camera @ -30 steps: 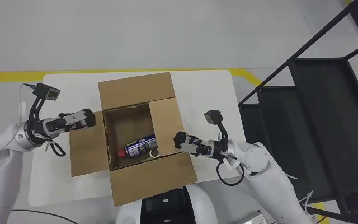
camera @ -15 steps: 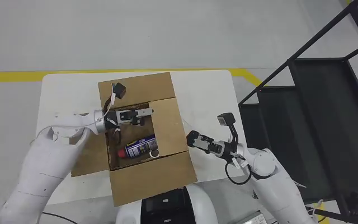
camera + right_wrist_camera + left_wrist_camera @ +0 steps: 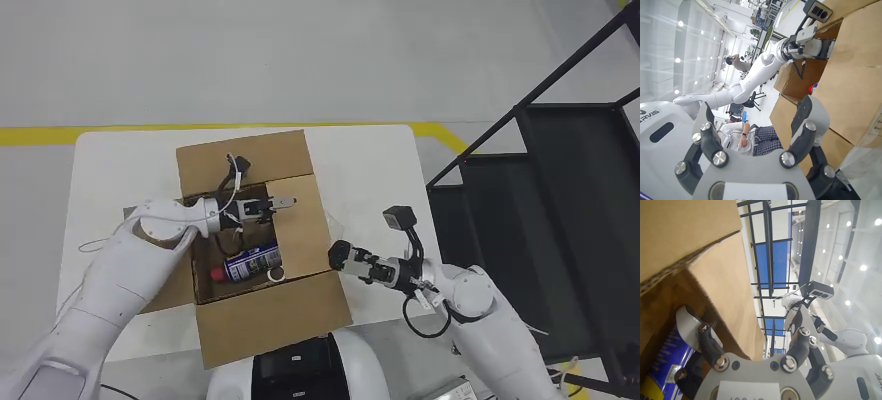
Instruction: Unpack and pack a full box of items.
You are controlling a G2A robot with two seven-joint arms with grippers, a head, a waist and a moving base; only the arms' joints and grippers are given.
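Left gripper (image 3: 283, 204): fingers apart, one on either side of a flap edge of the box (image 3: 243, 156), centre frame. Right gripper (image 3: 334, 255): fingers apart, just right of the box's right flap. Can (image 3: 250, 263): blue body, white label, red cap. It lies on the box floor, lower centre, long axis near horizontal, cap pointing left.
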